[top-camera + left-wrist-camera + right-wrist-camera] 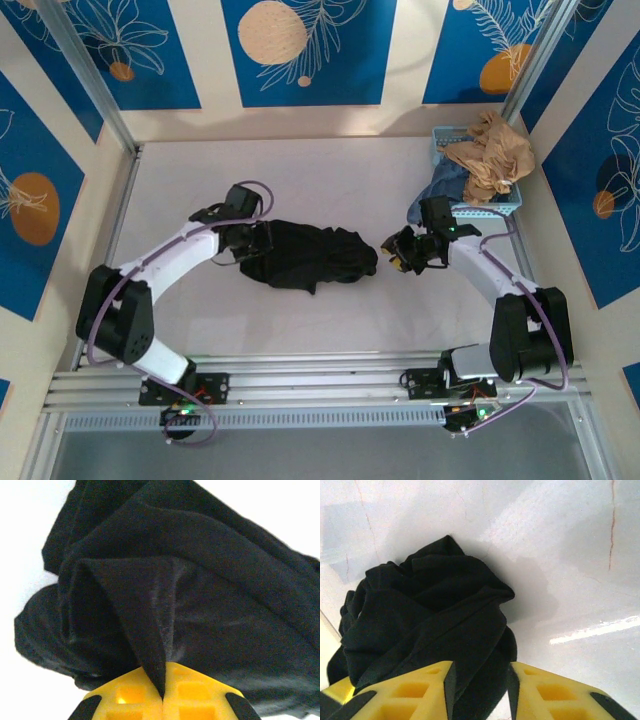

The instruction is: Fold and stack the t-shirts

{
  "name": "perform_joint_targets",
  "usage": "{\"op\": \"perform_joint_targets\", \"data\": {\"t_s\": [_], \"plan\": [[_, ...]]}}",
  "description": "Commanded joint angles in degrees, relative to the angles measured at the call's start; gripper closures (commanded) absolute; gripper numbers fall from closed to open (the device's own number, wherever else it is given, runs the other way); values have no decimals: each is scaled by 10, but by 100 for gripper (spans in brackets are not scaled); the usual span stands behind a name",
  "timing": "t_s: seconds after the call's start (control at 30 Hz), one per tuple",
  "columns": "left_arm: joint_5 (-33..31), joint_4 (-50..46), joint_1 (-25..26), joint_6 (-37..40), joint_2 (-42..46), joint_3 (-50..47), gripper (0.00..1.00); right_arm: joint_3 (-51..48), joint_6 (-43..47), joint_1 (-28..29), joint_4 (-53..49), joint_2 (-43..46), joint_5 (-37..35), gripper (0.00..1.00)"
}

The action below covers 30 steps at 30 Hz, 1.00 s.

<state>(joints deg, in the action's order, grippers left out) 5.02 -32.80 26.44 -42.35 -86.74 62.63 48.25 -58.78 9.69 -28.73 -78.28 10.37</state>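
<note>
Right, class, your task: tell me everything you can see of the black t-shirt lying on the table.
The black t-shirt is soft, matte cloth, plain black where it shows. It lies unfolded in a long, crumpled heap on the middle of the pale table, full of deep folds. The left pincer is shut on a peaked fold at its left end. The right pincer stands open at its right end, with nothing between its fingers.

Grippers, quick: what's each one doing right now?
Left gripper: closed, pinching a fold of the black t-shirt.
Right gripper: open, at the t-shirt's other end.
</note>
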Motion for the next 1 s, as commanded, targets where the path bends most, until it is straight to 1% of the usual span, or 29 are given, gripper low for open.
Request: {"op": "perform_joint_targets", "data": {"t_s": [0.0, 0.13, 0.23, 0.33, 0.4, 0.43, 0.5, 0.57, 0.6, 0.67, 0.77, 0.97], "plan": [[-17, -52, 6, -12, 52, 37, 100, -9, -21, -3, 23, -22, 36, 60], [-65, -87, 5, -19, 107, 48, 100, -5, -98, 3, 63, -43, 67, 49], [-75, -88, 4, -28, 140, 43, 100, 0, -158, 16, 78, -62, 74, 44], [-71, -84, 4, -36, 153, 40, 100, 3, -202, 31, 99, -96, 83, 43], [-72, -79, 4, -42, 160, 38, 100, 6, -228, 41, 120, -121, 94, 44], [-73, -78, 3, -44, 163, 40, 100, 12, -237, 45, 123, -131, 97, 49], [-81, -76, 3, -46, 170, 48, 100, 28, -241, 48, 105, -137, 87, 68], [-92, -75, -1, -43, 176, 66, 100, 55, -220, 49, 80, -119, 47, 92], [-94, -75, -4, -41, 177, 77, 100, 70, -204, 50, 68, -106, 27, 100], [-97, -75, -19, -32, 174, 113, 100, 124, -156, 52, 37, -80, -19, 100], [-90, -74, -50, -21, 158, 184, 100, 222, -75, 55, 4, -60, -64, 100], [-79, -57, -113, 5, 119, 358, 100, 407, 42, 60, -23, -55, -92, 100]]}}
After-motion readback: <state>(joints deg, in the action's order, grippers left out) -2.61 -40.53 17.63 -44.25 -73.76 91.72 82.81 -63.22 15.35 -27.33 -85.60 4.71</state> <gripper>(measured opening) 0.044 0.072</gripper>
